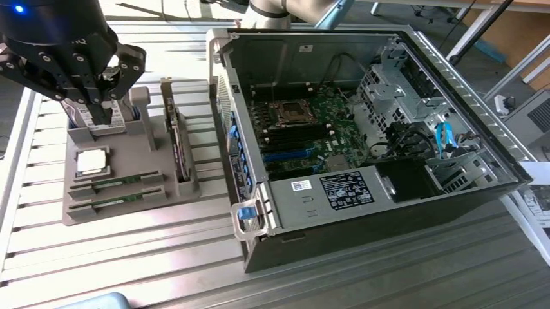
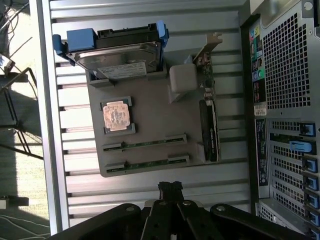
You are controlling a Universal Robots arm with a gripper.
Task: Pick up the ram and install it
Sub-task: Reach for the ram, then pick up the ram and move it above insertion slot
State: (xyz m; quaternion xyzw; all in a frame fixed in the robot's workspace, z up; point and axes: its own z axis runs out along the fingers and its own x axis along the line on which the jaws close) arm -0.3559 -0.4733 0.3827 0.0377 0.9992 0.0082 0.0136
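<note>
Tool (image 1: 102, 112), fingers pressed together and empty, hangs above the grey holder (image 1: 138, 158) at the exterior view's left. The ram (image 1: 118, 185) lies slotted at the holder's near end, beside its twin (image 1: 116, 203), apart from the tool.

ram (image 2: 145, 143) in tray (image 2: 155, 120), beside case (image 2: 285, 75)

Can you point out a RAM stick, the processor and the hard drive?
processor (image 2: 118, 116): wrist view, centre of its lid.
ram stick nearer the processor (image 2: 145, 143): wrist view, middle of its green edge.
hard drive (image 2: 120, 55): wrist view, its silver face.
</note>
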